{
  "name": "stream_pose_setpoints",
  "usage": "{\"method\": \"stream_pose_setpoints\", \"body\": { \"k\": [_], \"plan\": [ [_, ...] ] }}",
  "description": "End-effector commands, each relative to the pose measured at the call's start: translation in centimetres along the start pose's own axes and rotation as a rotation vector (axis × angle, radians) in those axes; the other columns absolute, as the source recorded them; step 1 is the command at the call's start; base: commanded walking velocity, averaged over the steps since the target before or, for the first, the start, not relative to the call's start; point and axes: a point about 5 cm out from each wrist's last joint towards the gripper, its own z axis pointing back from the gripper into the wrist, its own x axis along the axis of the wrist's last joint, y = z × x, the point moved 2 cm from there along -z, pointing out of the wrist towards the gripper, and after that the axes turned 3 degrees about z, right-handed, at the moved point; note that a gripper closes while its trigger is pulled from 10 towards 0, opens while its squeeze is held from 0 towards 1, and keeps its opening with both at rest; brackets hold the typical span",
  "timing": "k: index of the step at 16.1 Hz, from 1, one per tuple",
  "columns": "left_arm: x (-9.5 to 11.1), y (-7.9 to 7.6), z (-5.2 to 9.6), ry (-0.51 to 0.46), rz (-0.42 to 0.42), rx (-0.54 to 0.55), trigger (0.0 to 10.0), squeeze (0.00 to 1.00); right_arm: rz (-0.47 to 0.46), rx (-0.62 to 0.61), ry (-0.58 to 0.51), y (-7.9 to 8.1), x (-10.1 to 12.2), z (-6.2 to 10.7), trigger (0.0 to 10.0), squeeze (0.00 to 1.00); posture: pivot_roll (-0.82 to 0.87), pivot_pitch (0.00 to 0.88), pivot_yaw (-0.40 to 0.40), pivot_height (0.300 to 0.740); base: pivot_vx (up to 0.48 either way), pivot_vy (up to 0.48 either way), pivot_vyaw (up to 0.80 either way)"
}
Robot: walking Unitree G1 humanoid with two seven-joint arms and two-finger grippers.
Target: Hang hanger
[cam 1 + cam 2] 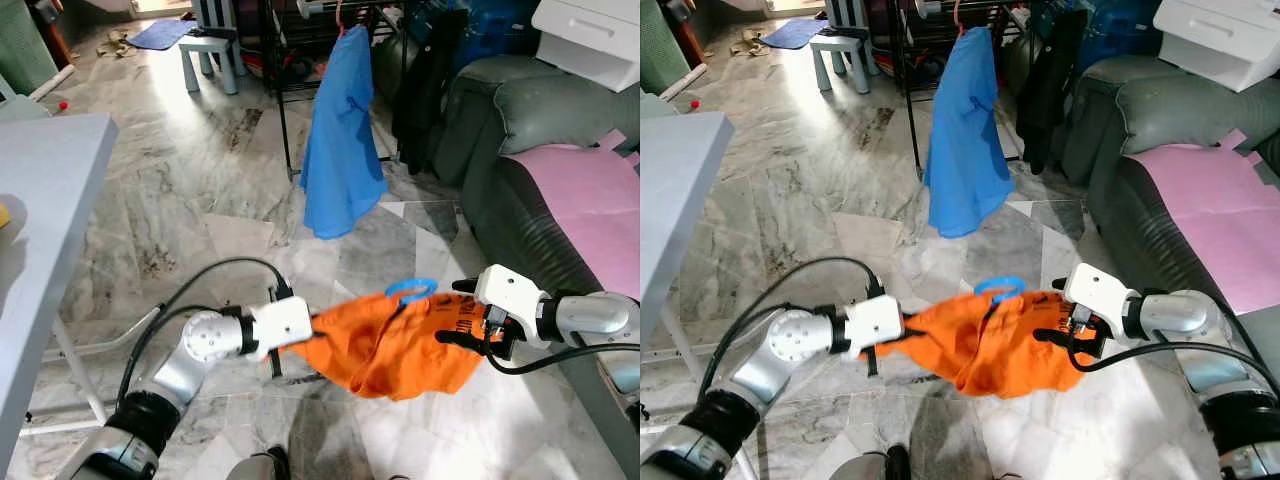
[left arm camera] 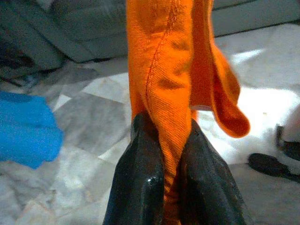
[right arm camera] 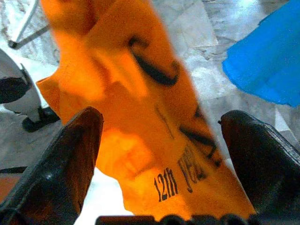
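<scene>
- Marble floor [image 1: 200, 180] of grey and white tiles lies under everything; a pale table [image 1: 50, 190] stands at the far left and a grey sofa [image 1: 520, 150] with a pink cover at the right.
- Left gripper [image 2: 166, 140] is shut tight on a fold of the orange shirt [image 1: 390, 340]; in the left wrist view both black fingers [image 2: 140, 178] press the cloth between them.
- Between the two arms the orange shirt hangs stretched and sagging above the floor, and the blue hanger [image 1: 411, 290] shows its hook at the top edge of the cloth, so it seems to sit inside the shirt.
- Right gripper [image 1: 468, 312] is at the other end of the shirt; in its wrist view the fingers stand wide apart with the cloth lying between them and not pinched.
- Behind, well apart from the robot, a dark clothes rack [image 1: 300, 60] carries a blue shirt [image 1: 343, 140].
- To do this step well, I think the right gripper should first take a firm hold near the hook, then both arms lift together and keep the hook upright and free of cloth while going to the rack.
</scene>
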Motion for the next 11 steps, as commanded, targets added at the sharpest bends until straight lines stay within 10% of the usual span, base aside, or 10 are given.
{"method": "stream_pose_setpoints", "body": {
  "k": [1,2,3,11],
  "plan": [
    [0.9,0.0,-0.2,-0.041,-0.024,-0.001,10.0,0.00,-0.008,0.017,-0.024,-0.1,0.4,-0.1,10.0,0.96,-0.07,0.107,0.018,0.740,0.000,0.000,0.00],
    [1.1,0.0,-0.2,-0.041,-0.026,0.001,10.0,0.00,-0.023,0.033,-0.022,0.2,0.0,-0.1,0.0,0.65,-0.07,0.107,0.020,0.740,0.000,0.000,0.00],
    [1.1,0.1,-0.1,-0.039,-0.027,0.002,10.0,0.00,-0.038,0.052,-0.026,0.5,-0.2,0.1,0.0,0.00,-0.07,0.107,0.022,0.740,0.000,0.000,0.00],
    [1.3,0.4,0.0,-0.040,-0.034,0.008,10.0,0.00,-0.120,0.086,-0.019,0.3,-1.2,1.0,0.0,0.00,-0.07,0.105,0.025,0.740,0.000,0.000,0.00]
  ]
}}
